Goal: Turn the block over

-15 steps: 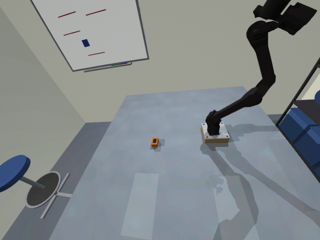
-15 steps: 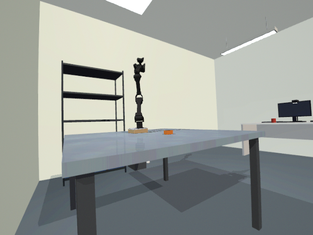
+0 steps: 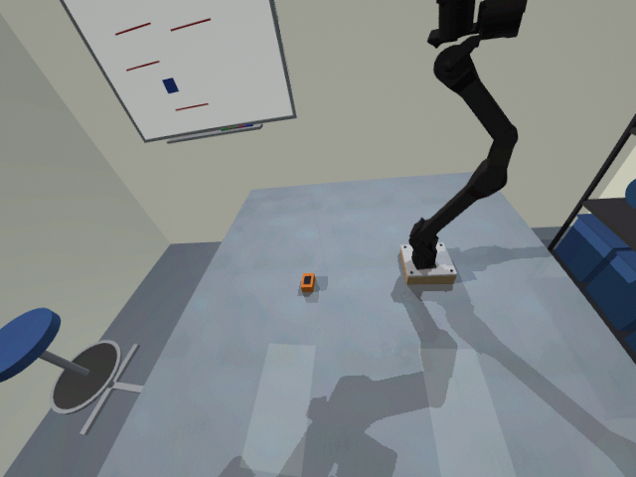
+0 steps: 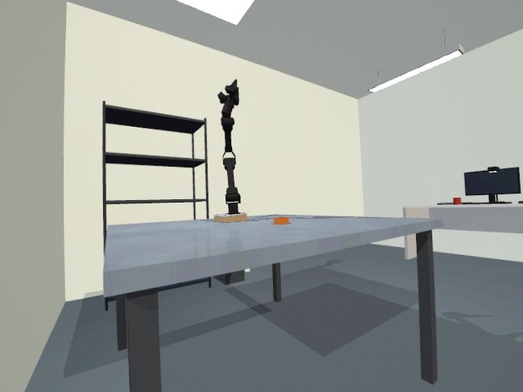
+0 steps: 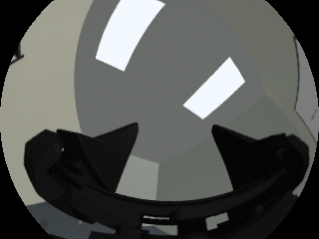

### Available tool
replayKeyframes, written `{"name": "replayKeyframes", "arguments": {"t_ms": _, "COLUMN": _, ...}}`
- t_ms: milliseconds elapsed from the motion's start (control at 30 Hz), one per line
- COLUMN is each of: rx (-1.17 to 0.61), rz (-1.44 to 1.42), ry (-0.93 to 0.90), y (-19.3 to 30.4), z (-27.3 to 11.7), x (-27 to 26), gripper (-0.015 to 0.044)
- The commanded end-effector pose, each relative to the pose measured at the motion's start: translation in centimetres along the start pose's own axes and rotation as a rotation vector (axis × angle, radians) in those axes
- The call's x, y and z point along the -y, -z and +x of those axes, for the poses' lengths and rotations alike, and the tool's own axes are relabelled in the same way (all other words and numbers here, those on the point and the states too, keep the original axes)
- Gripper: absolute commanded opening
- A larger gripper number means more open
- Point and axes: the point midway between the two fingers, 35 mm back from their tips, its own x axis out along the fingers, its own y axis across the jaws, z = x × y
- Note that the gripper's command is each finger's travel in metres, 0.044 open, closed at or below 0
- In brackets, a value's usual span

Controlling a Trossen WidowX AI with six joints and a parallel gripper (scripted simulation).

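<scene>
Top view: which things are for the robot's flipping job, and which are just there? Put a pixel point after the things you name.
For the job:
- orange block [image 3: 307,282] [image 4: 280,220], dark mark up
- open gripper [image 5: 177,127]
- table [image 3: 246,308] [image 4: 189,240]

Just there:
- whiteboard [image 3: 231,67]
- blue stool [image 3: 23,341]
- blue bins [image 3: 590,246]

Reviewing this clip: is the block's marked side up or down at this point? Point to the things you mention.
Up: the dark mark shows on top of the orange block [image 3: 307,282] [image 4: 280,220] in the top view.

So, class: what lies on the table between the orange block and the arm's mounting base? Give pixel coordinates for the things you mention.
Nothing lies between the orange block [image 3: 307,288] [image 4: 280,220] and the mounting base [image 3: 430,280] [image 4: 230,219], as the top view shows.
</scene>
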Motion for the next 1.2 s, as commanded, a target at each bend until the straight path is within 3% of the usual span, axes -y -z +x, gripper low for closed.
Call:
{"name": "replayKeyframes", "arguments": {"t_ms": 0, "rx": -0.005, "rz": 0.068, "ry": 0.098, "y": 1.0, "z": -0.3, "x": 4.6, "gripper": 0.044}}
{"name": "replayKeyframes", "arguments": {"t_ms": 367, "rx": -0.128, "rz": 0.191, "ry": 0.476, "y": 8.6, "z": -3.3, "x": 19.4, "gripper": 0.044}}
{"name": "replayKeyframes", "arguments": {"t_ms": 600, "rx": -0.231, "rz": 0.21, "ry": 0.642, "y": 14.2, "z": -6.0, "x": 25.2, "gripper": 0.044}}
{"name": "replayKeyframes", "arguments": {"t_ms": 833, "rx": -0.424, "rz": 0.218, "ry": 0.883, "y": 21.5, "z": -11.2, "x": 31.5, "gripper": 0.044}}
{"name": "replayKeyframes", "arguments": {"t_ms": 1167, "rx": -0.845, "rz": 0.216, "ry": 1.198, "y": 33.1, "z": -22.5, "x": 36.6, "gripper": 0.044}}
